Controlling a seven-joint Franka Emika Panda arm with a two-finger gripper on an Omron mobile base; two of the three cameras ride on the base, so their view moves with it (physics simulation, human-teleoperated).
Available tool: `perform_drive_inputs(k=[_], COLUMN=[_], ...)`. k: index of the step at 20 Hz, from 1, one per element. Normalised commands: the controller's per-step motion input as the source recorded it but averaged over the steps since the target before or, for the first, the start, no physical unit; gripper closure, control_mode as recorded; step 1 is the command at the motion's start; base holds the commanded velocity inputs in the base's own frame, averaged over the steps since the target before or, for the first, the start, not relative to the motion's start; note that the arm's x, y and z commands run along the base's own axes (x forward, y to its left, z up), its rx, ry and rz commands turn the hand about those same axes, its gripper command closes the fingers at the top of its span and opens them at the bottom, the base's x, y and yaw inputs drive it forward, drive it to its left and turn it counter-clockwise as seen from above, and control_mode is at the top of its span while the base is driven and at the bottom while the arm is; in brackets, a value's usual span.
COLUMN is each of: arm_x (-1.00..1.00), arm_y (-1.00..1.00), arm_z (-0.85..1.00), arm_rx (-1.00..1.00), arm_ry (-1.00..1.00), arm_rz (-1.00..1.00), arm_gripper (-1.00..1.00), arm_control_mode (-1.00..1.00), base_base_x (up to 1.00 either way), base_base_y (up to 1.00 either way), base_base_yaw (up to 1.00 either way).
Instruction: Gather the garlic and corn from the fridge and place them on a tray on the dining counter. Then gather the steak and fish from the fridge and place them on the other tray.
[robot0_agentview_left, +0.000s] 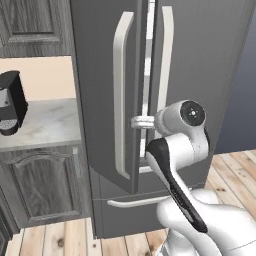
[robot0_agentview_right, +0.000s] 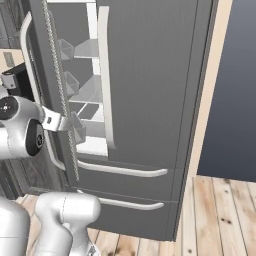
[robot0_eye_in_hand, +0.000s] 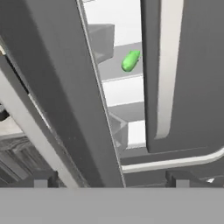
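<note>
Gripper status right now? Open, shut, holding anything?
Gripper: jaws open, holding nothing, beside the left door's edge of the fridge, which stands ajar.

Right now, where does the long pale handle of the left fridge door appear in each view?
Left base view: the left door handle stands upright, left of centre.
Right base view: it curves down the left edge.
Hand view: it slants across the lower left.
Shared landmark: the right door handle.
</note>
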Motion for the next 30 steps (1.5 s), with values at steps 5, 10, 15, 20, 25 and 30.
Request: perform_drive_inputs(k=[5,10,15,20,25,30], arm_x=[0.15,0.42,0.65,0.68,0.41,0.35], arm_y=[-0.57,-0.45,-0.36,-0.1,0.06,0.21], arm_z=[0.44,0.33,0.0,0.06,0.12,0.01], arm_rx=[0.18,0.17,0.16,0.32,0.29,0.15], arm_ry=[-0.02,0.02,0.07,0.08,0.02,0.07], arm_rz=[0.0,0.0,0.0,-0.01,-0.02,-0.01], arm_gripper=[-1.0,-1.0,-1.0,-1.0,-1.0,-1.0], arm_control_mode=[-1.0,-1.0,-1.0,-1.0,-1.0,-1.0], base_base_x=[0.0,0.0,0.0,0.0,0.0,0.0], base_base_y=[0.0,0.0,0.0,0.0,0.0,0.0], base_base_yaw=[0.0,0.0,0.0,0.0,0.0,0.0])
